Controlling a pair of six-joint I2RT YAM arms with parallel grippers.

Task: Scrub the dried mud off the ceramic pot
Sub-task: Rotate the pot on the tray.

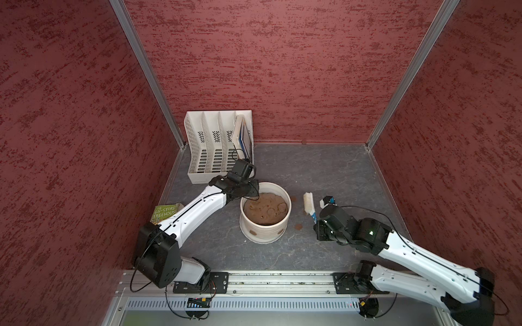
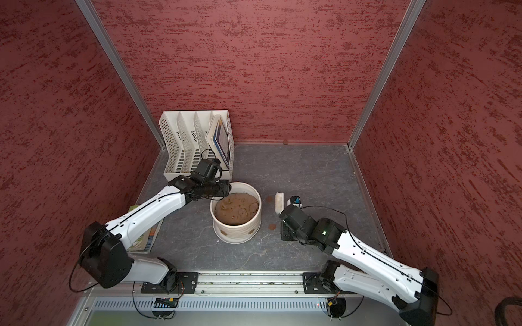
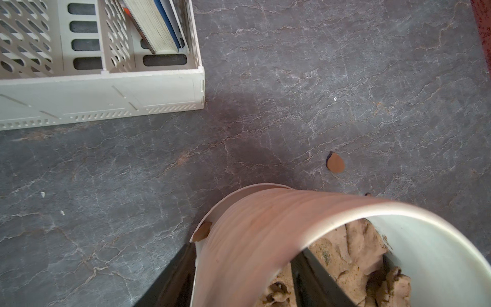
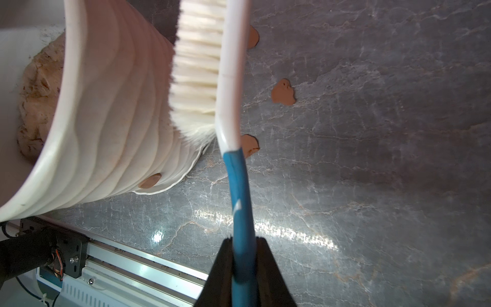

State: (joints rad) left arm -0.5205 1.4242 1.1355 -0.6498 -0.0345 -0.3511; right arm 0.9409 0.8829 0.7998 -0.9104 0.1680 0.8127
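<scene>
The cream ribbed ceramic pot (image 1: 265,234) (image 2: 236,235) stands mid-table, holding a lumpy brown mound (image 1: 265,209). Dried mud patches (image 1: 253,232) (image 4: 150,180) (image 3: 202,230) stick low on its outer wall. More dried mud flakes (image 1: 298,226) (image 4: 283,92) lie on the floor to its right. My left gripper (image 1: 251,194) (image 3: 244,251) straddles the pot's far-left rim, one finger inside and one outside, closing on the wall. My right gripper (image 4: 244,242) (image 1: 318,223) is shut on the blue handle of a white brush (image 1: 308,203) (image 2: 279,202). The bristles (image 4: 196,74) face the pot, just right of it.
A white slotted file rack (image 1: 217,144) (image 3: 101,90) with books stands at the back left, close behind my left wrist. A green book (image 1: 165,211) lies under the left arm. The metal rail (image 1: 282,282) runs along the front. Red walls close in three sides.
</scene>
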